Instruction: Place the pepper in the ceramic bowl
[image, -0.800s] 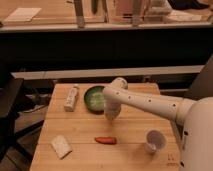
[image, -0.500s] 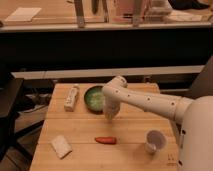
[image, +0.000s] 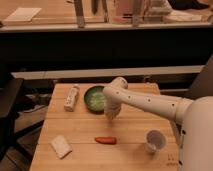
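Camera view: one shot from above the near edge of a wooden table (image: 134, 129), robot on the right.
Gripper: gripper (image: 111, 114) hangs pointing down over the middle of the table, just near-right of the ceramic bowl (image: 93, 99).
Gripper state: cannot tell how far open it is; pepper is not in it.
Arm: white arm (image: 150, 102) reaches in from the right, elbow bend above the bowl's right rim, covers part of that rim.
Pepper: red pepper (image: 105, 140) lies flat on the table, lengthwise left-right, near side of the gripper and slightly left, apart from it.
Ceramic bowl: green, far-centre of the table, upright, something pale inside, cannot tell what.
Bottle: pale bottle (image: 72, 97) lies on its side, just left of the bowl, not touching.
Cup: white cup (image: 155, 140) stands at near right, well right of the pepper.
Cloth: white folded piece (image: 61, 146) at near left corner, well left of the pepper.
Robot body: white body (image: 200, 135) fills the right edge.
Background: dark counter front (image: 100, 50) behind the table.
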